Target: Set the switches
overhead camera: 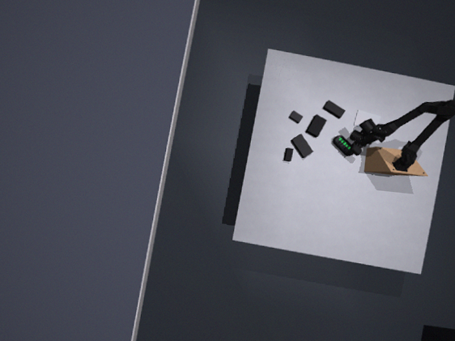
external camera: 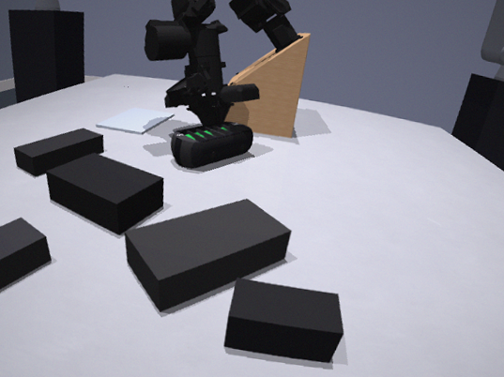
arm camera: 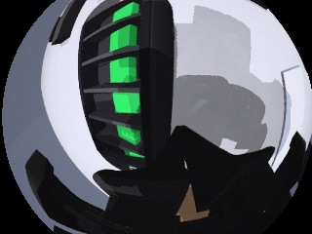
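The dark controller unit sits upright on its base on the bench, its underside label hidden. In the wrist view its row of rocker switches runs from top to bottom, with green ends along the right side. The green patches near the bottom look smaller and partly covered, and I cannot tell surely which ends are pressed down. My gripper is shut and empty. Its tips are low at the unit's top, on the side toward the arm's base; contact is unclear.
Several plain dark blocks lie beyond the unit, among them a long one and a thick one. A pale flat plate lies beside the arm. The wooden wedge bears the arm's base.
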Motion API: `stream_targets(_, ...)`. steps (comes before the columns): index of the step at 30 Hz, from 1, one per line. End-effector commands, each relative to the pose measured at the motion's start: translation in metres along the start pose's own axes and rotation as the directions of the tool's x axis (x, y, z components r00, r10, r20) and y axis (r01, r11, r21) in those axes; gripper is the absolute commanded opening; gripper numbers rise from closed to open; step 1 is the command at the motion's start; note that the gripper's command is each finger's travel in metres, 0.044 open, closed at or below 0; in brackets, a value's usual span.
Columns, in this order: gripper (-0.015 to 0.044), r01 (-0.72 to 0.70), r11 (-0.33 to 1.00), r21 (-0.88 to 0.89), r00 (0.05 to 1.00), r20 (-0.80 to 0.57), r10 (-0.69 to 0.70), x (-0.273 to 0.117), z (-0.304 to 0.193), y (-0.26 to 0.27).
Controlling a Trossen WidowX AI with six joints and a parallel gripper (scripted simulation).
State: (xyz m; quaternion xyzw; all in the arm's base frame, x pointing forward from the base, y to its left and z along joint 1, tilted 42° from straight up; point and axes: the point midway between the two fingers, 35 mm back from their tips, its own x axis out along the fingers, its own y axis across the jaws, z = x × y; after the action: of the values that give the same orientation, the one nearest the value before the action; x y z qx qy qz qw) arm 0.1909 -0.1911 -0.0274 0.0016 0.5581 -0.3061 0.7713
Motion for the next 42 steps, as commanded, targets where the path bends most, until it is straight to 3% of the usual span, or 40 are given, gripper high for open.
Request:
stream_targets(1, 0.0, -0.018, 1.0, -0.005, 1.0, -0.003, 0.018, 0.003, 0.001, 0.009)
stream_targets(42, 0.0, -0.02, 1.0, -0.004, 1.0, -0.002, 0.02, 0.012, 0.014, 0.043)
